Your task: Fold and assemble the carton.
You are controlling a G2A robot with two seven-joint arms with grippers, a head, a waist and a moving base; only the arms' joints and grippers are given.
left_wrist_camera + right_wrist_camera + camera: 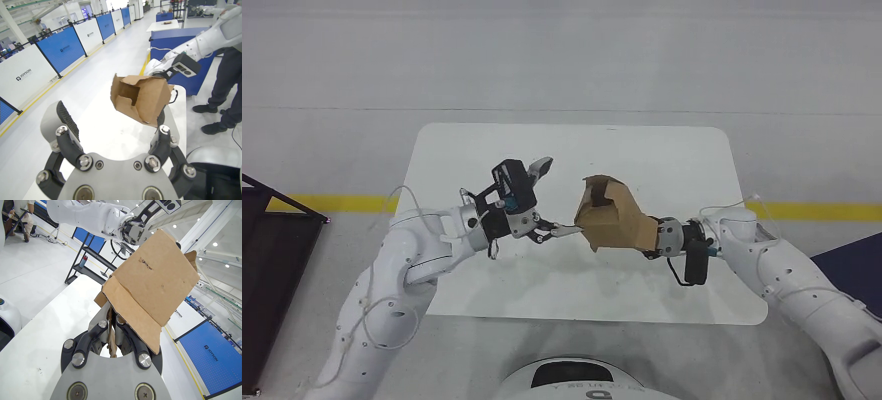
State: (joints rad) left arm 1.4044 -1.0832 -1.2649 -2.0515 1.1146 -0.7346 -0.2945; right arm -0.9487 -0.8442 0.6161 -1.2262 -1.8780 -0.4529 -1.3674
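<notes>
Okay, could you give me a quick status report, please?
Right gripper shut on carton, held over table. Left gripper open, at its flap end.

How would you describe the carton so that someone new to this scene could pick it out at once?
Start at the white table; over its middle the two arms meet. There the right gripper is shut on the carton, next to the open left gripper. It is the one brown cardboard thing over that table, half folded, with one end open.

White jointed arms [407, 265], thin white cables [160, 48], black finger links [66, 145] (silver screws [85, 162])
</notes>
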